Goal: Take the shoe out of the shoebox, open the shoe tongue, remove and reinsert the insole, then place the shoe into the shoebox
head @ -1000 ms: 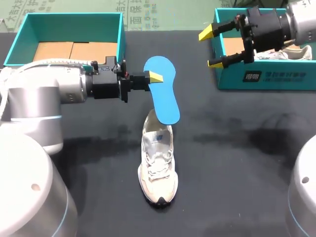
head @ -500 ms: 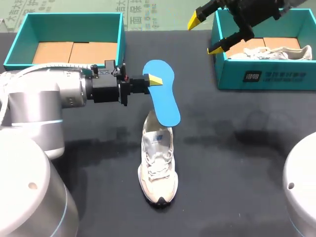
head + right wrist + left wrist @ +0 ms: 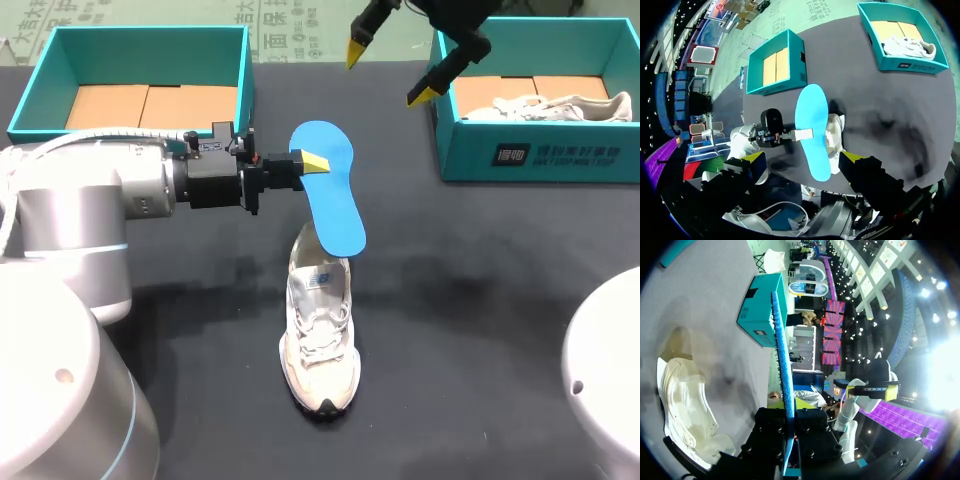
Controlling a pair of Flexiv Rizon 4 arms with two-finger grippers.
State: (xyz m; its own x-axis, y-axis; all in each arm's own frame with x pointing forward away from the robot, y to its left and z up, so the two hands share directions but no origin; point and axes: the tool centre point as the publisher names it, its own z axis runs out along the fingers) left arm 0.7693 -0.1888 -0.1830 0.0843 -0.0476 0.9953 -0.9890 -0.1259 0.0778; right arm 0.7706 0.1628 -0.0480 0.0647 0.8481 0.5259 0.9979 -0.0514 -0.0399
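Two teal shoeboxes sit at the far side of the table [image 3: 470,330], whose dark grey top is matte and marked with darker blotches to the right of the middle. The left shoebox [image 3: 243,75] shows only its brown cardboard floor. The right shoebox [image 3: 540,155] holds a second shoe [image 3: 545,105], pale and lying on its side.

Near the middle of the table stands the shoe [image 3: 320,335], white and upright on its sole, toe toward the near edge and heel toward the far side, laces done up loosely.

From the left, the left gripper [image 3: 312,160] is closed on the blue insole [image 3: 335,205], its fingers pinching one long edge close to the broad far end. The insole is held flat above the table, with its narrow end over the shoe's heel opening; whether it touches the shoe cannot be told.

High over the far side, between the two boxes and just beside the right shoebox's left wall, the right gripper [image 3: 388,72] hangs with its yellow-tipped fingers spread wide and nothing between them.
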